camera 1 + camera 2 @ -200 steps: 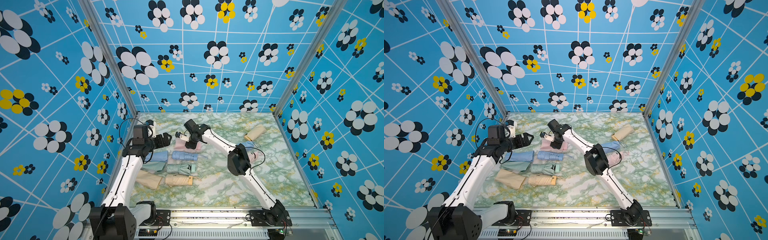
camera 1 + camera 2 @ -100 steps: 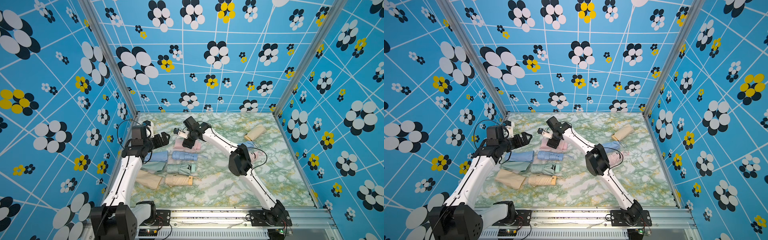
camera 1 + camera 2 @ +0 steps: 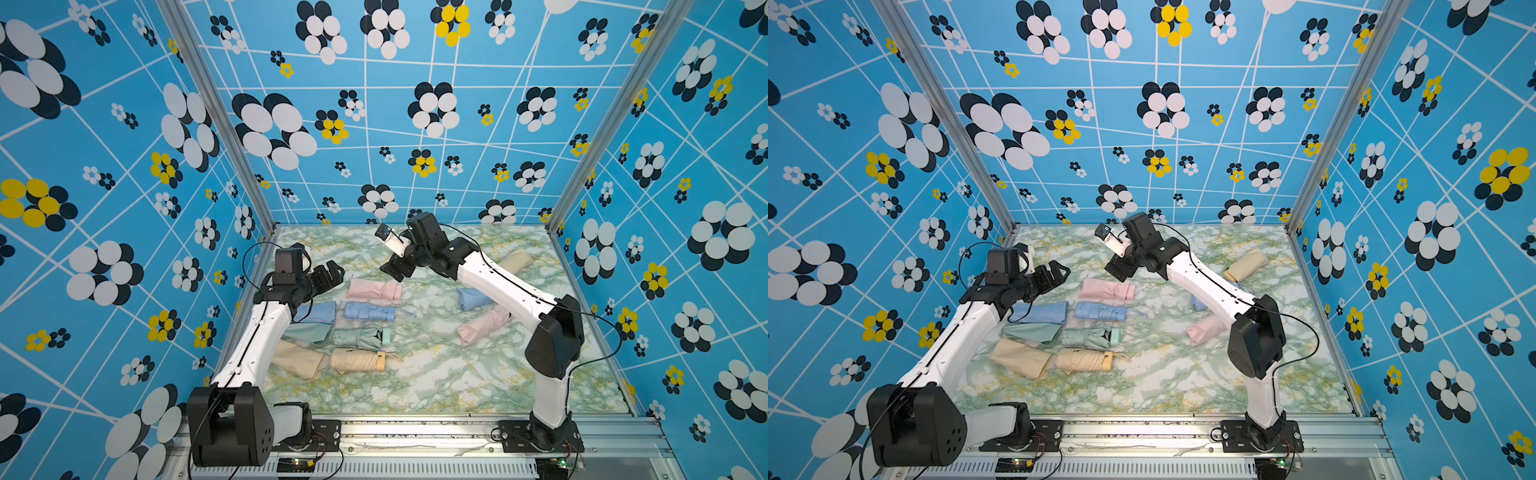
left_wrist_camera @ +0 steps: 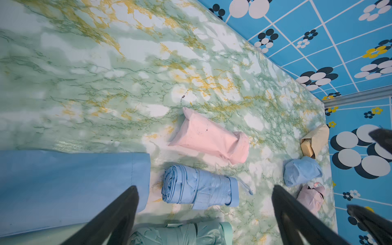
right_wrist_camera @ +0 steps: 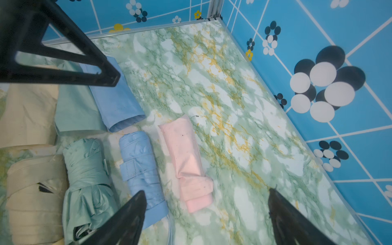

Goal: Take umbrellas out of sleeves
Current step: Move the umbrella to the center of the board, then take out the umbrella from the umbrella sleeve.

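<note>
– Over the marble table (image 3: 436, 376), how are the grippers set?
– The left gripper (image 3: 332, 275) is spread wide, with nothing between its jaws. The right gripper (image 3: 394, 272) is also spread and empty, held clear of the middle pink sleeve (image 3: 372, 289) just beside it.
– What is contained in that sleeve?
– It is filled out along its length, and a pink end is seen at its mouth in the right wrist view; more cannot be told.
– And the sleeves beside the left arm (image 3: 266, 332)?
– Three are laid flat and empty: the flat blue sleeve (image 3: 318, 312), the flat mint sleeve (image 3: 305, 332) and the flat beige sleeve (image 3: 297, 360). Just beside each, a bare umbrella is laid: the blue umbrella (image 3: 369, 311), the mint umbrella (image 3: 359, 337), the beige umbrella (image 3: 355, 360).
– Further out?
– Past the right arm (image 3: 498, 286), three sleeves are seen stuffed: the far beige sleeve (image 3: 517, 261), with a beige handle (image 4: 307, 148) shown in its mouth, the far blue sleeve (image 3: 471, 299) and the far pink sleeve (image 3: 482, 328).
</note>
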You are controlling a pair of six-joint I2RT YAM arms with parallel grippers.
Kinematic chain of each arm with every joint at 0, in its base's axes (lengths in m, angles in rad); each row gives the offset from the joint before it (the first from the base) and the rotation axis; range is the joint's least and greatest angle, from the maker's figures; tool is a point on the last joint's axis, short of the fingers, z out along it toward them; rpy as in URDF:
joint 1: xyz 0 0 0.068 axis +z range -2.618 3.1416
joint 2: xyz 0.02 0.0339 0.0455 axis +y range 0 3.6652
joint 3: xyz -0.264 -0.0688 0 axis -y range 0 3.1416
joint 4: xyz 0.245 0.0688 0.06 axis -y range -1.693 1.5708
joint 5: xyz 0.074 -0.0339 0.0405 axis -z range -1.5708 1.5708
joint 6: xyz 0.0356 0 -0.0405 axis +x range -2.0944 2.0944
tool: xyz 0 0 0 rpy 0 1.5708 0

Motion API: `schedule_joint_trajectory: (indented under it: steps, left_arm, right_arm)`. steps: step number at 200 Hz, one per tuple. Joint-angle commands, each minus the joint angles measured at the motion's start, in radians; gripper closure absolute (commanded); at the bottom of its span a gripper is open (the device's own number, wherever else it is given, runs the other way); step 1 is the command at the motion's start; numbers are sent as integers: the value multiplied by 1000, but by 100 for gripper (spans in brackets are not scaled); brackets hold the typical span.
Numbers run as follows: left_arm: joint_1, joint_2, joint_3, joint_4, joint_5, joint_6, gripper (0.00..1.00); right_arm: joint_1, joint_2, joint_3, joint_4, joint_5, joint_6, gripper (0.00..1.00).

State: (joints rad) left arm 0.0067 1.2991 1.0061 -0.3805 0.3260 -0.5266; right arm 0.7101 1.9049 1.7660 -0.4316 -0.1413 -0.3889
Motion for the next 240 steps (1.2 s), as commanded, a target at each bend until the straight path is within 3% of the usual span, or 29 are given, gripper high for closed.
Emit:
schedule_joint_trajectory:
  steps: [1,60,129,240]
  left_arm:
    - [-9,47,48,-32,-20,-64,1]
    - [-21,173,103,-64,-1,-76,1]
    - [-60,329,226,-106,-31,-120,0]
    - [-103,542,341,-98,-70,-271,33]
  right_arm:
    - [-21,-51,-124,119,-22,105,9]
    - [-46,-131,-329,179,50,239,9]
    - [-51,-121,-426,206,107,314,12]
    - [-51,-92,-458,186,111,347,18]
